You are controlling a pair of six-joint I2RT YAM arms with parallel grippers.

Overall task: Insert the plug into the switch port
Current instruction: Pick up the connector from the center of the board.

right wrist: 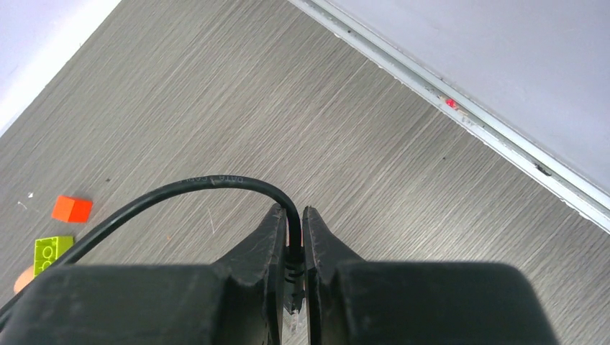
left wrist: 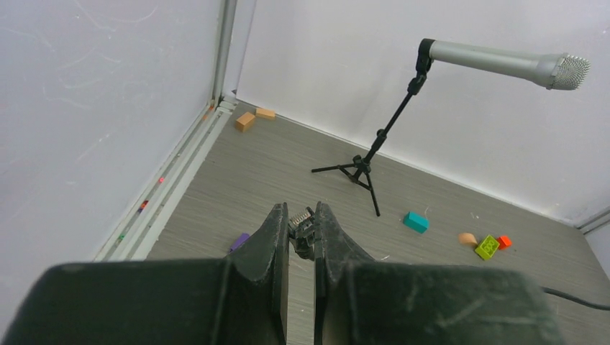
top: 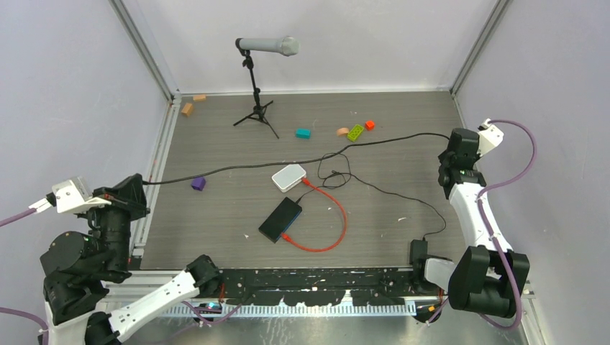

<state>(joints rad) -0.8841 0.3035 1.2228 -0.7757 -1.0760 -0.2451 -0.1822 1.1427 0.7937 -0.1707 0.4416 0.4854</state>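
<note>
We find the left hand (left wrist: 302,213) and right hand (right wrist: 294,213) each pinching an end of the black cable (top: 288,164), presumably holding it clear of the switch (top: 280,219), at whose near edge the plug (top: 285,236) lies.

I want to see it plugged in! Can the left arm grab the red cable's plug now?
Probably not yet. The left gripper looks shut on an end of the black cable, so it is busy. The plug lies by the black switch with nothing over it.
</note>
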